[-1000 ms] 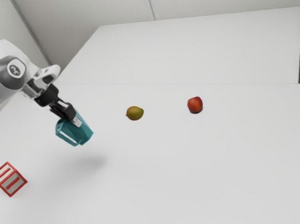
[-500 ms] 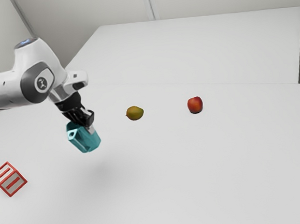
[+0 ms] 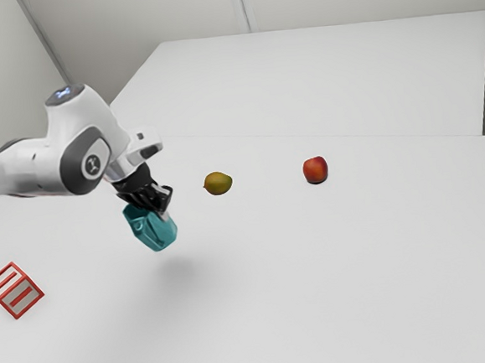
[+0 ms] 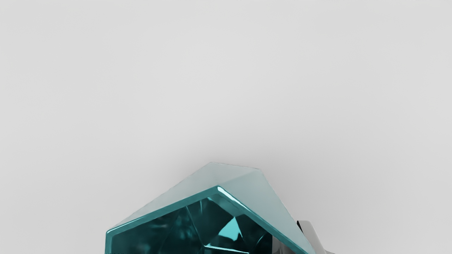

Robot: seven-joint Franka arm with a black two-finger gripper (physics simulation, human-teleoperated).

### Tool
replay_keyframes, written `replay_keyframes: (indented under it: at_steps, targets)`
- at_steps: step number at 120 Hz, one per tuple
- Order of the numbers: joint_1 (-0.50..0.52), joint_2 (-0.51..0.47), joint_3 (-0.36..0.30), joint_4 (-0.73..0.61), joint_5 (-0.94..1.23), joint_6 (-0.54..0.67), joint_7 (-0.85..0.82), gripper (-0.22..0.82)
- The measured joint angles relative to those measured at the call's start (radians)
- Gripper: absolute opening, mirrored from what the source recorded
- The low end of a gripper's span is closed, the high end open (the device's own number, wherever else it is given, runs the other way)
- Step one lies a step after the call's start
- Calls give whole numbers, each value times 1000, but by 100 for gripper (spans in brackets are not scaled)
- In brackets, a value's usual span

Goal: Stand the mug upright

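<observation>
Mug (image 3: 152,229) has moved, pinched between the fingers (image 3: 166,214).

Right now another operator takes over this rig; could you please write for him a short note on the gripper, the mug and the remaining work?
Gripper: shut on the mug's wall, one of its fingers inside the mug, the other outside.
Mug: teal, held above the table, tilted, its open end facing up toward the hand.
Done: mug gripped and lifted.
Left: level it, lower it onto its base, then release.
Nearby: a yellow-green fruit, a red fruit and a red-and-white box, all apart from the mug.
</observation>
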Motion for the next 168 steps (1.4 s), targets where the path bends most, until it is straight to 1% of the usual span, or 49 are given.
replay_keyframes:
  at_steps: [23,101,168]
  targets:
    - [-2,37,0,1,2,28,-47,-18]
    - [-16,133,-1,9,6,23,-134,-18]
    - [-16,180,-3,12,8,48,-167,-18]
